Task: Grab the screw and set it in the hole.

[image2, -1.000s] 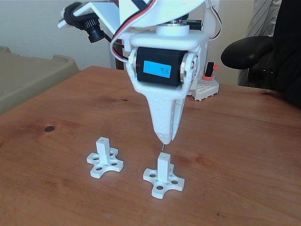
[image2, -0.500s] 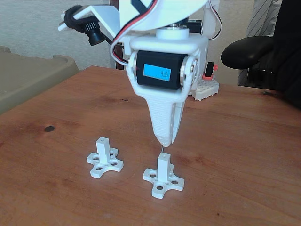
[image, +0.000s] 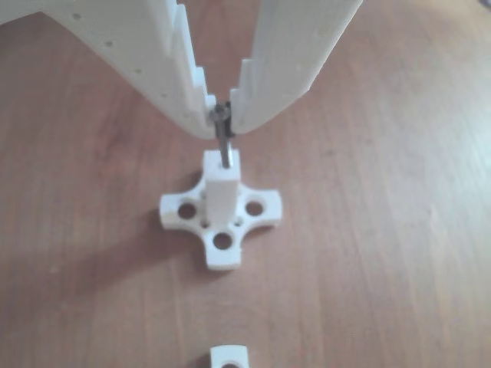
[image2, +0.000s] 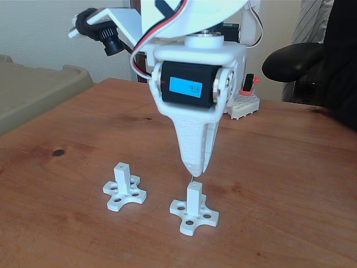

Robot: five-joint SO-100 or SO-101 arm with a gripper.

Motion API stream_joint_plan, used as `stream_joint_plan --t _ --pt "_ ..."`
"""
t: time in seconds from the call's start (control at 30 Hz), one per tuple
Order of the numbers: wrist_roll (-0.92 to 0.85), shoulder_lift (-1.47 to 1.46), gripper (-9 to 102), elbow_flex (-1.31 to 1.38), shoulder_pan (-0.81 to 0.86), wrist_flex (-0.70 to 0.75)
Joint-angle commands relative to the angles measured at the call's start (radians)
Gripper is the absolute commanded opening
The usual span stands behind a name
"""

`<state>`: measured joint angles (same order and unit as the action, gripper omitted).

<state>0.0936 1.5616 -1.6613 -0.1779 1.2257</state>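
My white gripper (image: 222,115) hangs point-down over a white post on a cross-shaped base (image: 221,207), shut on the thin grey screw (image: 224,142). The screw's head is pinched between the fingertips and its shaft points down, its tip meeting the post's square top face where the hole lies; the hole itself shows just beside the screw. In the fixed view the gripper (image2: 193,170) stands just above the right-hand post (image2: 193,200), with the screw (image2: 192,179) a short sliver between them.
A second white post on a cross base (image2: 124,188) stands to the left, its top hole showing. A white block with a red part (image2: 244,103) sits at the table's back. A dark knot (image2: 57,152) marks the wooden table. A black chair arm (image2: 293,60) is at the right.
The gripper has shifted slightly with the screw and stays just above the right-hand post; the gap between fingertips and post top looks a little smaller.
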Motion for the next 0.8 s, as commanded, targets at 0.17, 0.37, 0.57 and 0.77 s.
stream_joint_plan --t 0.17,0.37,0.57,0.77 --pt "0.000 0.020 -4 0.009 0.011 -0.017" --pt "0.000 0.014 -4 0.000 0.011 -0.025" --pt "0.003 0.008 -4 -0.002 0.011 -0.031" --pt "0.003 0.006 -4 -0.003 0.011 -0.032"
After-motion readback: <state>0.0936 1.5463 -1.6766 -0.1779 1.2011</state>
